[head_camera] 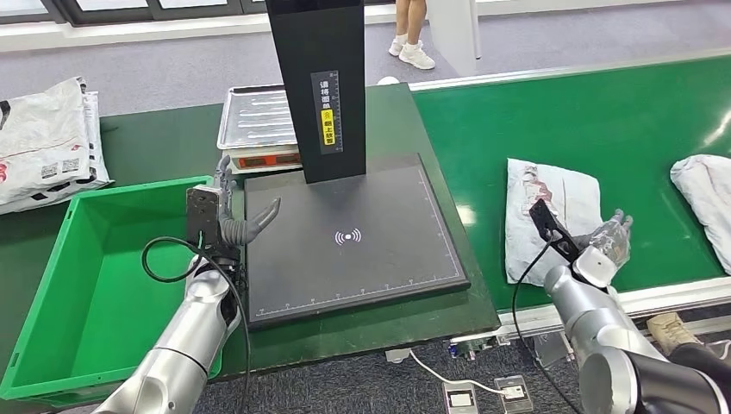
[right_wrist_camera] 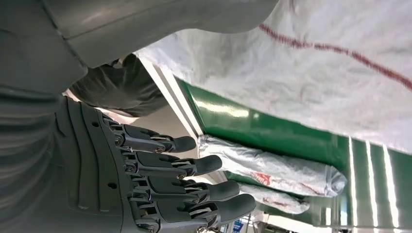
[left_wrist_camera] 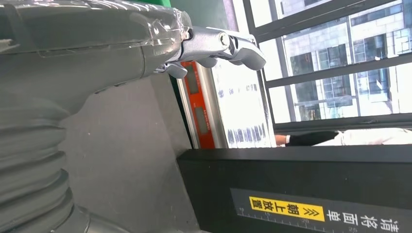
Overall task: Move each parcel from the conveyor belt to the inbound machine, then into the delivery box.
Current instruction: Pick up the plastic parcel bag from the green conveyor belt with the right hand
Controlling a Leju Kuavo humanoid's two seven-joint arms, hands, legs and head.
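Observation:
A white parcel (head_camera: 550, 216) with red print lies flat on the green conveyor belt (head_camera: 603, 121). My right hand (head_camera: 603, 246) hovers at its near right corner, fingers spread and holding nothing; in the right wrist view the parcel (right_wrist_camera: 316, 68) fills the far side beside the fingers (right_wrist_camera: 194, 189). Another white parcel (head_camera: 707, 194) lies at the belt's right edge. My left hand (head_camera: 237, 226) rests open at the left edge of the black inbound machine pad (head_camera: 353, 237). The green delivery box (head_camera: 112, 285) stands left of it.
The machine's black post (head_camera: 319, 86) rises at the pad's back, with a metal tray and orange scale (head_camera: 259, 121) behind. White bags (head_camera: 47, 142) lie at far left. A person's legs (head_camera: 412, 34) stand beyond the table. Cables and sockets (head_camera: 483, 392) lie on the floor.

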